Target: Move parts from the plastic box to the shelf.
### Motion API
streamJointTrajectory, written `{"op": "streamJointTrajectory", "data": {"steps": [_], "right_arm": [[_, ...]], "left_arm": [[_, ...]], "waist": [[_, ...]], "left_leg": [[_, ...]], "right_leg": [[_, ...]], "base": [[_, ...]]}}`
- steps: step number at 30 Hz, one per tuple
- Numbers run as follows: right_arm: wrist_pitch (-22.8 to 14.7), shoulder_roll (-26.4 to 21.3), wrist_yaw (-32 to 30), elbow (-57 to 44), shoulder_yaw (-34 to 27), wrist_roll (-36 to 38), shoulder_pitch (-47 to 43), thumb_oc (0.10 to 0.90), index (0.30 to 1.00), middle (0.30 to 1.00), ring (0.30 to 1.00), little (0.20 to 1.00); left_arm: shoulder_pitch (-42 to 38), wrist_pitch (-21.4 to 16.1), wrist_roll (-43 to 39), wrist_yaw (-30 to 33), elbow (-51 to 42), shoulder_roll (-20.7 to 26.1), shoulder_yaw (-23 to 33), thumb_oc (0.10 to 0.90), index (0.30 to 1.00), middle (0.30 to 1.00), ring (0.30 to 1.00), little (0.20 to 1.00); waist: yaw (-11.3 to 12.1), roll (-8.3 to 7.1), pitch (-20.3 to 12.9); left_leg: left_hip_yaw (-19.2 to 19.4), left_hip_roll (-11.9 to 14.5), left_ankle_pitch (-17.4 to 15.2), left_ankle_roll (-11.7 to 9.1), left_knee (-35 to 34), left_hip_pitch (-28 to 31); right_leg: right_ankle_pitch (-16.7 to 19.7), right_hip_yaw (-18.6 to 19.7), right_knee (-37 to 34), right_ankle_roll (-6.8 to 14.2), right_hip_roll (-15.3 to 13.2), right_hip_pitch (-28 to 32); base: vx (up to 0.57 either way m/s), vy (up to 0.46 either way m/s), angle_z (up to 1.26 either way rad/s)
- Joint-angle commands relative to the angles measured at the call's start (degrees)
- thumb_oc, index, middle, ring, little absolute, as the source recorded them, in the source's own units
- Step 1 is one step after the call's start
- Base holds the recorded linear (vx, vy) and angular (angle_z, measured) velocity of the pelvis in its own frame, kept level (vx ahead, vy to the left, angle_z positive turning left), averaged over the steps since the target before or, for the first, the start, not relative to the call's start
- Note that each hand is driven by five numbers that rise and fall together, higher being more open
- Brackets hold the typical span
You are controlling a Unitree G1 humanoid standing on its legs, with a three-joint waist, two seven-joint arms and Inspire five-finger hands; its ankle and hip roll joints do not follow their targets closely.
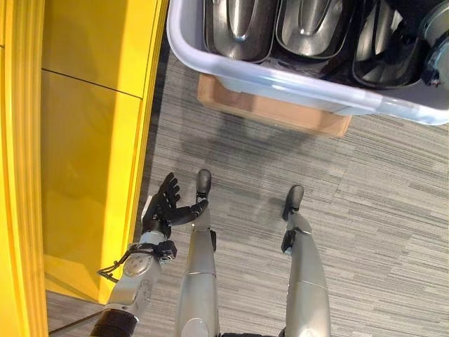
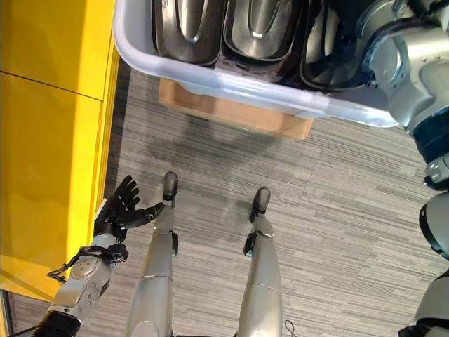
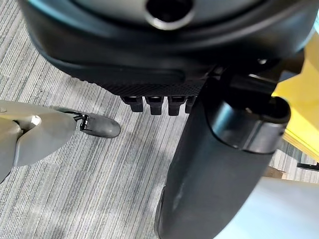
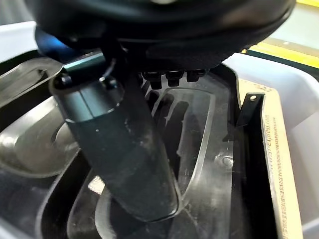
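**Parts lie in the plastic box, right hand poised over one**

The parts (image 1: 242,24) are dark, glossy moulded trays that lie side by side in the pale plastic box (image 1: 280,84), which rests on a cardboard carton (image 1: 270,109) on the grey carpet (image 1: 379,203).

At the far left stands the yellow shelf (image 1: 84,140), its flat panels running down the side of the head views. Just beside its lower edge the left hand (image 1: 165,207) hangs low over the carpet, fingers spread and relaxed, thumb pointing away from the shelf, holding nothing and well apart from the box.

Further right, the box holds three parts in a row. At the far right, the right arm reaches into the box's right end. In the right wrist view the right hand (image 4: 169,55) sits above a dark part (image 4: 184,129); the thumb (image 4: 117,149) stretches down over the part's hollow, while the fingers (image 4: 172,77) show as short tips above its far rim. They look uncurled and grip nothing.
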Motion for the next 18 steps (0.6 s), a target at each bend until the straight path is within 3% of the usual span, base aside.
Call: {"op": "streamJointTrajectory", "data": {"steps": [1,18], "right_arm": [[2.08,-2.76,-4.25,4.84,6.31,1.09,-9.3,0.9,1.0,1.0,1.0,1.0],[2.03,-1.07,-6.41,23.17,11.1,4.81,-18.34,0.9,1.0,1.0,1.0,1.0]], "left_arm": [[2.69,-3.87,-1.38,0.85,-6.29,3.82,1.31,0.9,1.0,1.0,1.0,1.0],[2.9,-4.35,-2.09,0.51,-6.0,4.48,0.21,0.9,1.0,1.0,1.0,1.0]], "waist": [[0.24,1.12,-0.43],[1.85,2.68,-0.43]], "left_leg": [[0.37,2.54,-3.88,-0.42,-0.03,5.8],[-0.12,2.71,-2.45,-0.8,-2.57,6.79]], "right_leg": [[6.23,-0.98,-7.9,-2.23,1.56,3.78],[5.99,-1.28,-7.6,-1.96,1.57,3.41]], "base": [[-0.01,-0.018,0.05],[0.0,-0.004,0.02]]}}
